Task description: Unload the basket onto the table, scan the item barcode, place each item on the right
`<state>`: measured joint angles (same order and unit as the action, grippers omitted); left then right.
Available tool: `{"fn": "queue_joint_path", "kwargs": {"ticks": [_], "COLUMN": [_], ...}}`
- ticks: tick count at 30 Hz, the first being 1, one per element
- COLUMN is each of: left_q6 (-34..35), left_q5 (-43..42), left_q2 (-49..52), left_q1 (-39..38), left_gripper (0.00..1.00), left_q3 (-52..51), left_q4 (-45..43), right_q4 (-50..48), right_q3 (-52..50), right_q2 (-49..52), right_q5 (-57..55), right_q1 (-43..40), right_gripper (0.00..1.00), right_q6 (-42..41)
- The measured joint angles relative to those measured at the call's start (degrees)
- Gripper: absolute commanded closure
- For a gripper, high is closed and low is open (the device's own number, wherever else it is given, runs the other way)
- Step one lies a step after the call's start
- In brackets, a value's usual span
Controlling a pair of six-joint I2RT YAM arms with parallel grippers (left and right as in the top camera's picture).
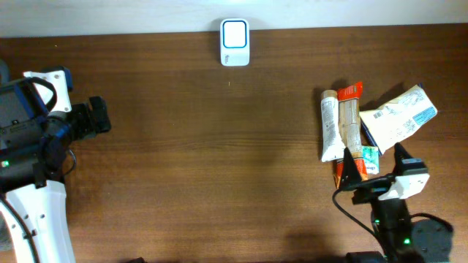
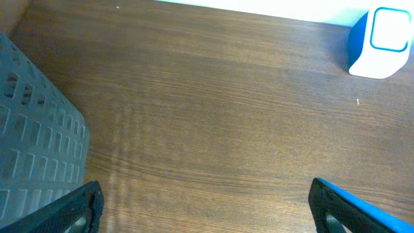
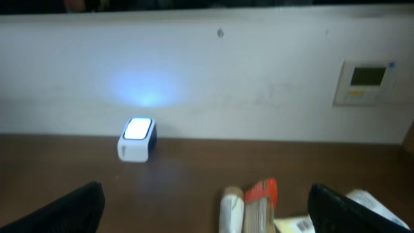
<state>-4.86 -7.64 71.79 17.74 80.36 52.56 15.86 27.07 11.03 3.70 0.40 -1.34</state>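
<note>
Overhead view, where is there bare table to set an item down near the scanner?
Free: the broad bare tabletop in front of the scanner, between the left fingers and the white tube. Crowded: the right side, where that tube, orange packet and white pouch lie bunched, right fingers at their near end.

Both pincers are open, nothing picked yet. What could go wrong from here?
1. The tube, orange packet and pouch lie crowded together just ahead of the right pincer, so a grab may catch two or shove neighbours.
2. The scanner sits at the far edge, well away from them; a carried item's barcode may end up facing away from it.
</note>
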Motion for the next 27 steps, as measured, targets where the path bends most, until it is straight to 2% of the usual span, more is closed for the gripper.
{"fn": "queue_joint_path", "kwargs": {"ticks": [6,13,16,22,27], "left_q6": [0.0,0.0,0.0,0.0,0.0], "left_q5": [0.0,0.0,0.0,0.0,0.0], "left_q2": [0.0,0.0,0.0,0.0,0.0], "left_q1": [0.0,0.0,0.0,0.0,0.0], "left_gripper": [0.01,0.01,0.01,0.01,0.01], "left_q3": [0.0,0.0,0.0,0.0,0.0], "left_q4": [0.0,0.0,0.0,0.0,0.0], "right_q4": [-13.1,-20.5,-20.3,-12.3,-11.8], "right_q3": [-14.6,-22.4,-25.0,-26.2,-26.3], "right_q2": [-7.2,-10.2,-10.2,-10.3,-10.3], "right_q5": [-0.7,-0.7,-0.6,0.2,0.2], "right_q1": [0.0,0.0,0.0,0.0,0.1], "right_gripper": [0.01,0.01,0.01,0.01,0.01], "right_q6": [0.6,0.9,1.0,1.2,1.1]}}
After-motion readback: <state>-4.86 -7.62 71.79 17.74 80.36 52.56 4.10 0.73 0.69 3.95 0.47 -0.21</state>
